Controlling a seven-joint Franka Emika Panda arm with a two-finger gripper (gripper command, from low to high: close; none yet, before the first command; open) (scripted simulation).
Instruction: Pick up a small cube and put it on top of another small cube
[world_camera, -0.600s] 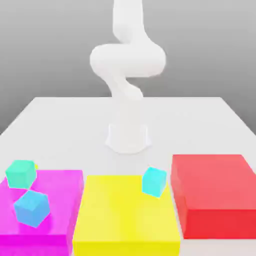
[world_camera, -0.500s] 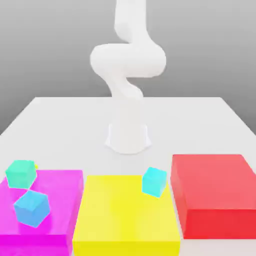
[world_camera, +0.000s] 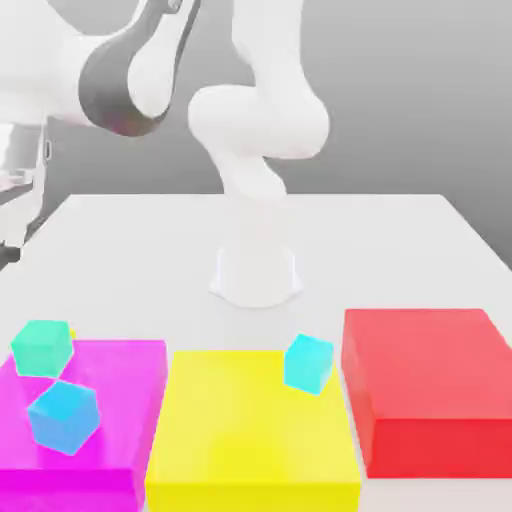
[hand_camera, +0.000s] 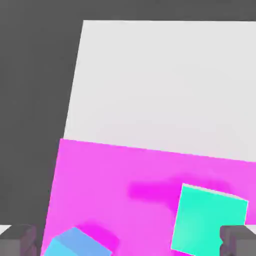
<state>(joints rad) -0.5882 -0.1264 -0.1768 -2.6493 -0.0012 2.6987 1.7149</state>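
Above magenta block (hand_camera: 115, 190) hangs gripper (hand_camera: 129, 241), jaws spread wide, empty. Green-teal cube (hand_camera: 207, 225) rests on block's corner. Yellow-lime cube hidden behind it. Step: approach. Next: locate yellow-lime cube, descend, straddle.

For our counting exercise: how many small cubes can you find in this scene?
3. A green-teal cube at the magenta block's far corner, a sky-blue cube on that block, another sky-blue cube on the yellow block. Others may be hidden.
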